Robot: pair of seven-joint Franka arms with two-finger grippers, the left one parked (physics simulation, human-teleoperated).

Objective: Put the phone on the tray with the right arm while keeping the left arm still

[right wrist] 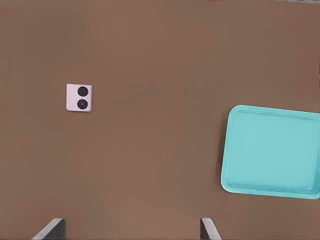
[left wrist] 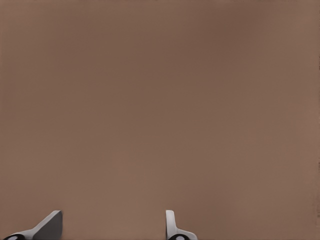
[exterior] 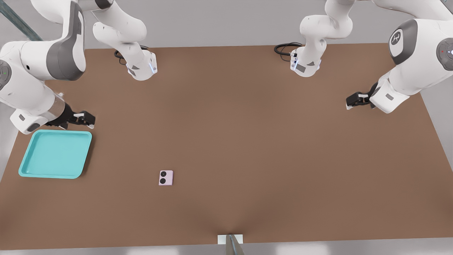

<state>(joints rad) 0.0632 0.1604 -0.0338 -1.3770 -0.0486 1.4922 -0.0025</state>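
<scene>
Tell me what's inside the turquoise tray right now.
Nothing shows inside the tray; its floor is bare turquoise. The phone lies apart on the table. The right arm's claw, open and holding nothing, hovers beside the tray's far rim. The right wrist view cuts off one tray edge.

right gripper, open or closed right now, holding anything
Gripper: open, holding nothing, beside the tray's far edge. Phone lies on the table.

I get soft, even light on every feed, and the brown table point(exterior: 226, 141) renders matte with no glare. A thin shadow hugs the right edge of the tray point(exterior: 24, 173), and a fainter one sits beside the phone point(exterior: 166, 177). The gripper point(exterior: 90, 120), left of centre in the front view with fingers apart, looks crisp. The bottom edge of the frame looks smeared.
</scene>
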